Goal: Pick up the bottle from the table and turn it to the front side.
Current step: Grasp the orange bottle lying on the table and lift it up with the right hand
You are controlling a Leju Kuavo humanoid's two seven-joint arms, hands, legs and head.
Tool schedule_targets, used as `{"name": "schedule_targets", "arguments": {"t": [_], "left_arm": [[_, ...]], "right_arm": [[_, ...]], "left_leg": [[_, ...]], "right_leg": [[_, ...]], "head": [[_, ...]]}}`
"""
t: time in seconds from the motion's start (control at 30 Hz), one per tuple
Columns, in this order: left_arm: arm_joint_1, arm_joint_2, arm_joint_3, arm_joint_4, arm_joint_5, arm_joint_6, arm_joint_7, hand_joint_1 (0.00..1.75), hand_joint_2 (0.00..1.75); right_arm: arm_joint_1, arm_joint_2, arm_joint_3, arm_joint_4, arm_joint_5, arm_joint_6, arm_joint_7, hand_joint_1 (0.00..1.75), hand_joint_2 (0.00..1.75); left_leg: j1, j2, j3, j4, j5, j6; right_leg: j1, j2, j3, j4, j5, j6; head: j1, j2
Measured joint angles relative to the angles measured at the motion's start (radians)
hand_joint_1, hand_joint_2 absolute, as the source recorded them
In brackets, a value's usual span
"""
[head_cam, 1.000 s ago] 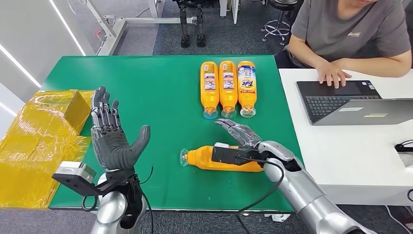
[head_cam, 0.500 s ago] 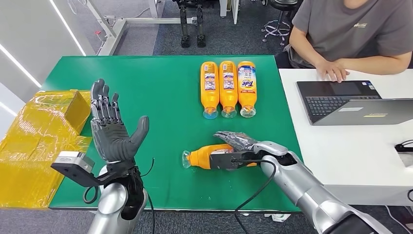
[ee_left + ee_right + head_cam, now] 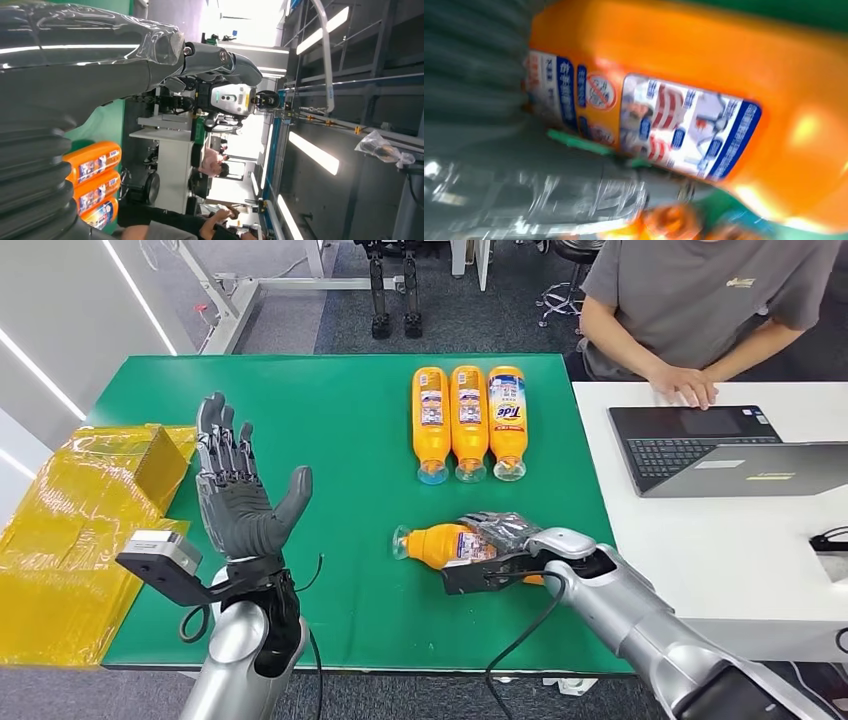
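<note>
Nearest the camera, the left hand was raised above the near left part of the green counter, palm upright, fingers spread and nothing grasped. To its right, the right hand lay open over an orange bottle, which was not grasped; the bottle lay on its side at the near right part of the counter, its clear cap end pointed toward the left hand. In the right wrist view, a blue-bordered label with small pictures was seen on the bottle's side, blurred. At the left edge, yellow wrapped packages were stacked partly on the counter. Farther back, three more orange bottles were laid side by side, touching, caps toward the robot; the rightmost bore a label reading "Tide". Beside the counter on the right, a white desk carried an open laptop, and behind it a person in a grey shirt was seated, one hand placed by the keyboard.
</note>
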Motion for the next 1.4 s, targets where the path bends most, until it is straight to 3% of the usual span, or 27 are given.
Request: {"name": "schedule_targets", "arguments": {"t": [0.57, 0.7, 0.83, 1.23, 1.4], "left_arm": [[-0.005, 0.0, 0.0, 0.008, 0.0, 0.0, 0.0, 0.0, 1.75], [-0.006, 0.0, 0.0, 0.01, 0.005, 0.001, 0.0, 0.0, 1.75], [-0.006, 0.0, 0.0, 0.01, 0.009, 0.0, 0.0, 0.0, 1.75], [-0.006, 0.001, 0.0, 0.011, 0.009, -0.002, 0.0, 0.0, 1.75], [-0.004, 0.004, 0.0, 0.01, 0.0, 0.004, 0.0, 0.0, 1.75]], "right_arm": [[-0.021, -0.096, 0.029, -0.041, 0.013, -0.018, 0.064, 0.0, 1.75], [-0.025, -0.104, 0.033, -0.047, 0.011, 0.002, 0.061, 0.54, 1.75], [-0.029, -0.114, 0.042, -0.047, 0.006, 0.032, 0.042, 1.73, 1.75], [-0.032, -0.123, 0.061, -0.044, -0.011, -0.025, -0.003, 1.75, 1.75], [0.005, -0.09, 0.043, -0.045, -0.016, -0.25, 0.019, 1.75, 1.75]], "left_leg": [[0.0, 0.0, 0.0, 0.0, 0.0, 0.0], [0.0, 0.0, 0.0, 0.0, 0.0, 0.0], [0.0, 0.0, 0.0, 0.0, 0.0, 0.0], [0.0, 0.0, 0.0, 0.0, 0.0, 0.0], [0.0, 0.0, -0.001, 0.0, 0.0, 0.0]], "right_leg": [[0.0, 0.0, -0.001, 0.0, 0.0, 0.0], [0.0, 0.0, -0.001, 0.0, 0.0, 0.0], [0.0, 0.0, -0.001, 0.0, 0.0, 0.0], [0.0, 0.0, 0.0, 0.0, 0.0, 0.0], [0.0, 0.001, -0.001, 0.0, 0.0, 0.0]], "head": [[0.0, 0.0], [0.0, 0.0], [0.0, 0.0], [0.0, 0.0], [0.0, 0.0]]}}
